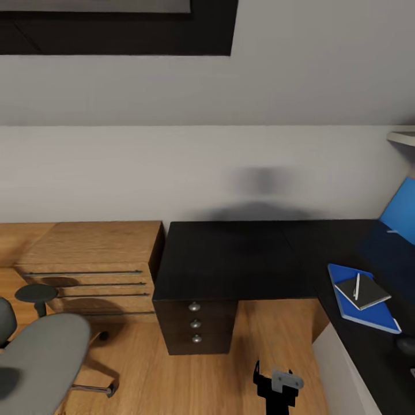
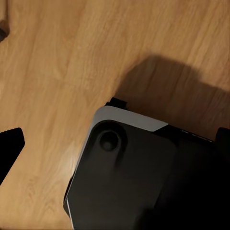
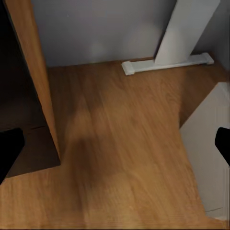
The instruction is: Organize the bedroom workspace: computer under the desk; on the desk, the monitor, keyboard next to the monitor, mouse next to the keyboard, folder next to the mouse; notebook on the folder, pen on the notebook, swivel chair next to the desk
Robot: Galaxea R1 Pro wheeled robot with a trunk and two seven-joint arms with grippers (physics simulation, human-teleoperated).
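Right gripper, bottom centre of head view: opening cannot be told, though the wrist view shows fingertips wide apart, empty. Swivel chair lower left, apart from desk; folder, notebook and pen stacked at right. Judged remaining: bring chair beside desk.

The head camera looks down from above onto the desk corner, both wrist cameras face the wood floor close beside that desk
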